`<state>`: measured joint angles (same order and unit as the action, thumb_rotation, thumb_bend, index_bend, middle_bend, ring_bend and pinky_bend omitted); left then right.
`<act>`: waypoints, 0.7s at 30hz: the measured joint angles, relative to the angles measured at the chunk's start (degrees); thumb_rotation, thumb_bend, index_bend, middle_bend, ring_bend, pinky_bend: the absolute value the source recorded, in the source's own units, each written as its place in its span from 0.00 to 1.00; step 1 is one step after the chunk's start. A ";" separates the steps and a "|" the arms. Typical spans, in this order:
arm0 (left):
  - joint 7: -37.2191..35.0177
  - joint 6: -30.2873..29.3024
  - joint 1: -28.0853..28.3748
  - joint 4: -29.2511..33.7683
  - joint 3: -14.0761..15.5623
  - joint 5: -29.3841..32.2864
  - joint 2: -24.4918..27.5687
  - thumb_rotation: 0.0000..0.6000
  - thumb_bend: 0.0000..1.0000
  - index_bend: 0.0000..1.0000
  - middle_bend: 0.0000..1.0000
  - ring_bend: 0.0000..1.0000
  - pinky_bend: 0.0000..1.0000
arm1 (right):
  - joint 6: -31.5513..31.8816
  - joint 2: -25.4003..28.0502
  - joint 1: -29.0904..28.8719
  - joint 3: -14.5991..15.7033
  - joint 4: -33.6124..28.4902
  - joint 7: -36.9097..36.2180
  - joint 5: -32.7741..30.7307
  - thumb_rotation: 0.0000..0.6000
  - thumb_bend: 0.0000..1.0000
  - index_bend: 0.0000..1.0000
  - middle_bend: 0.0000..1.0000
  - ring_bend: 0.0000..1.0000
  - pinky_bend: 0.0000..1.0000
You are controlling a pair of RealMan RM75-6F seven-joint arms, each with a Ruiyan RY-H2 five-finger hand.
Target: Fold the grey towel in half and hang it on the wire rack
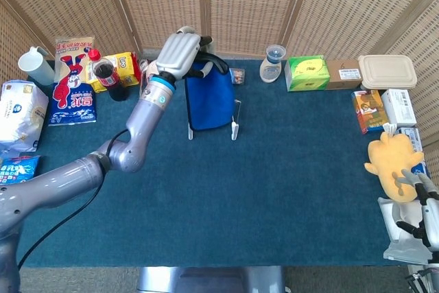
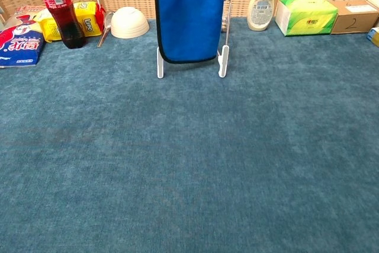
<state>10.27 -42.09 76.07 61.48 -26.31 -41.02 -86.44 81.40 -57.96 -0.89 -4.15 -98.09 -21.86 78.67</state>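
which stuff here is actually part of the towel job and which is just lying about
Part of the job:
towel, blue here, hanging down
wire rack
left hand, gripping the towel's top

Just lying about:
cola bottle
white bowl
green tissue box
yellow plush toy
right hand, idle

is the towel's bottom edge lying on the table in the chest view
No, the towel hangs over the wire rack with its lower edge above the blue table, the rack's white feet showing below it.

Matt cloth towel [image 2: 188, 13], wire rack [image 2: 222, 57]
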 measured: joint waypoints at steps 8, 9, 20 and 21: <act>-0.47 1.31 2.16 -7.01 -0.25 0.60 -4.05 1.00 0.46 0.48 0.59 0.46 0.16 | 0.16 0.14 0.45 -0.11 -0.27 0.41 -0.33 1.00 0.49 0.11 0.26 0.04 0.00; -0.45 1.38 2.38 -7.82 -0.28 0.64 -4.47 1.00 0.46 0.48 0.59 0.46 0.16 | 0.23 0.16 0.54 -0.11 -0.30 0.42 -0.33 1.00 0.49 0.11 0.26 0.04 0.00; 0.34 2.54 4.77 -16.80 -0.32 0.25 -9.09 1.00 0.46 0.47 0.57 0.43 0.15 | 0.86 0.59 1.27 -0.21 -0.62 0.36 -0.28 1.00 0.48 0.11 0.26 0.04 0.00; 0.41 2.72 4.94 -17.48 -0.32 0.21 -9.47 1.00 0.46 0.47 0.57 0.43 0.15 | 0.91 0.64 1.34 -0.21 -0.68 0.34 -0.25 1.00 0.48 0.11 0.26 0.04 0.00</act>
<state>10.68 -39.37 81.01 44.00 -26.63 -40.81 -95.91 82.31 -57.32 0.45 -4.36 -98.76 -21.52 78.42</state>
